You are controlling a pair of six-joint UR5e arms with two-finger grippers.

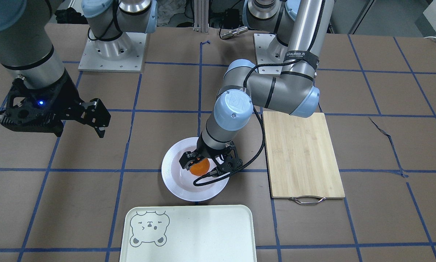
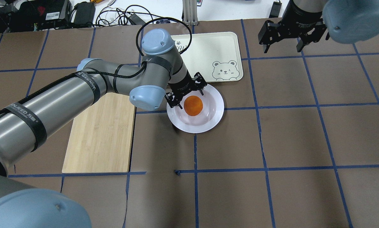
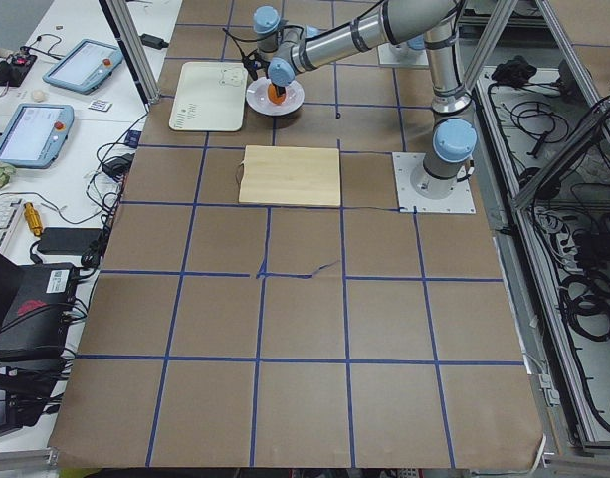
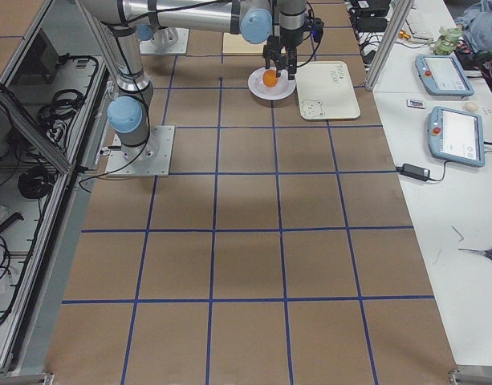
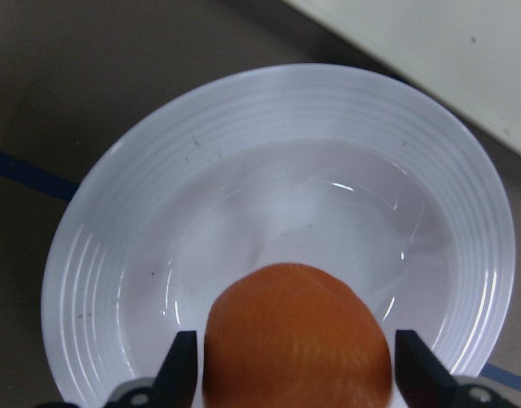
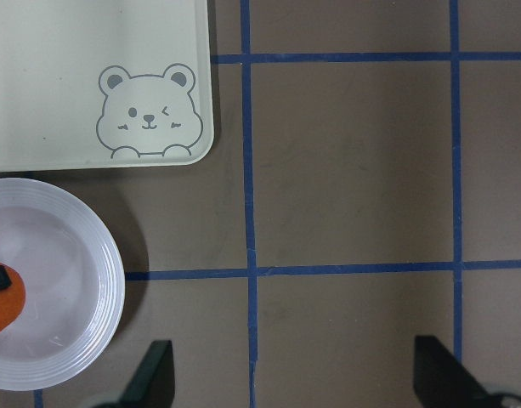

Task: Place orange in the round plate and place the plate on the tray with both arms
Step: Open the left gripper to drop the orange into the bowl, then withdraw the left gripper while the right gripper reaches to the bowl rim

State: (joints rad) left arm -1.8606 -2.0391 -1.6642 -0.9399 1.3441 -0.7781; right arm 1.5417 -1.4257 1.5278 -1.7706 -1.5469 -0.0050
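Orange (image 5: pixel 296 336) rests in round plate (image 5: pixel 268 110), left end effector (image 5: pixel 294 374) spread around it.

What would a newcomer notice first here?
The bright orange, bracketed by the left tool over the centre of the white plate at mid-table. Then the bear-face tray next to the plate, and the right tool hanging open off to the side.

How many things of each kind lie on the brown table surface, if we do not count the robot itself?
orange: 1
round plate: 1
tray: 1
cutting board: 1
Total: 4
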